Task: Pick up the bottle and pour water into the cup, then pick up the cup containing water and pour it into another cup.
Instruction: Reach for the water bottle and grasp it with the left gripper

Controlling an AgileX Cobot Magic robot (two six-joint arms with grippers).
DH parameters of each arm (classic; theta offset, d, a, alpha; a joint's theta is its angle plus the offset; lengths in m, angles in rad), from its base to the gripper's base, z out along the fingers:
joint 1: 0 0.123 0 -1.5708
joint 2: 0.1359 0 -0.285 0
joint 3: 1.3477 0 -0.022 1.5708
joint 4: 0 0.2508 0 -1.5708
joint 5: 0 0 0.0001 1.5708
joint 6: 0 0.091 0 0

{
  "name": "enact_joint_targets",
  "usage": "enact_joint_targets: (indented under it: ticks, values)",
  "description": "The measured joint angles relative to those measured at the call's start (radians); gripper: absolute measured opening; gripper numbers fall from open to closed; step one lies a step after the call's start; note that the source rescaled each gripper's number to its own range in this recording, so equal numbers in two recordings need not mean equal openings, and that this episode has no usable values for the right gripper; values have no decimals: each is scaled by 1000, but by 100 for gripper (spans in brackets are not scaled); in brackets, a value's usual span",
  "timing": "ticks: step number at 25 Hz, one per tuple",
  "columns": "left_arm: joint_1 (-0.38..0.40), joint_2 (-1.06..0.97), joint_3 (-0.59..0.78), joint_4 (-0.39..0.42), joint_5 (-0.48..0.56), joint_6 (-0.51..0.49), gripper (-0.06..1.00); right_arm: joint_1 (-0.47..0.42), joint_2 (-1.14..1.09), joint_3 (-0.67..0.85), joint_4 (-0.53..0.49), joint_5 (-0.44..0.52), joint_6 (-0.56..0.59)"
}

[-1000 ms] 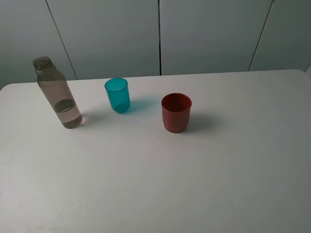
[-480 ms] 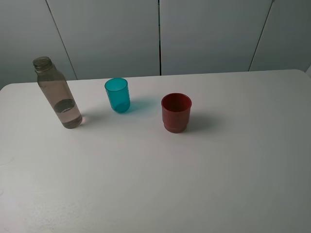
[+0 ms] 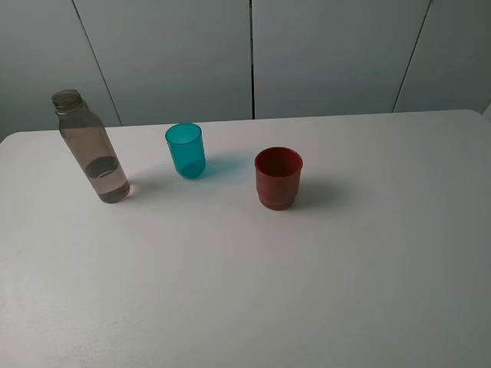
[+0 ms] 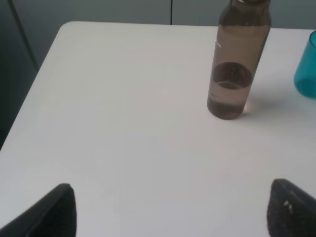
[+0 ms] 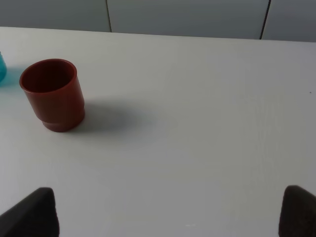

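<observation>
Nearest the cameras, the left gripper hangs well above the white table with its two dark fingertips far apart and nothing between them. The right gripper is the same, spread wide and empty. Neither one shows in the high view. Ahead of the left gripper and well apart from it stands the bottle, a tall, slim, smoky grey-brown one. It is upright, so its long axis runs straight up from the table, and water fills only its lower part. It sits a little off the line between the jaws, toward the side where the teal cup stands. In the high view the bottle is at the left of the table. Only the left wrist camera sees it, so the left arm looks the nearer one for the pick. A level approach from the side would likely suit its upright body. The teal cup stands upright near the bottle, not touching it. Next along that loose row, slightly nearer the robot, is the red cup, upright and apart from both; it lies ahead of the right gripper. Both cups look empty. Count: one bottle, one teal cup, one red cup. Grey wall panels rise beyond the far table edge.
</observation>
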Motion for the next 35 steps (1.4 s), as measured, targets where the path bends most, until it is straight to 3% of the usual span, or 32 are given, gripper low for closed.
enact_joint_targets:
  ticks: [7, 21, 28, 35]
  values:
    - [0, 47, -96, -6, -98, 37, 98, 0, 0, 0, 0, 0, 0]
    - [0, 446, -91, -3, -307, 90, 98, 0, 0, 0, 0, 0, 0]
    - [0, 567, 68, -5, -566, 90, 98, 0, 0, 0, 0, 0, 0]
    - [0, 609, 199, -40, -822, 18, 98, 0, 0, 0, 0, 0, 0]
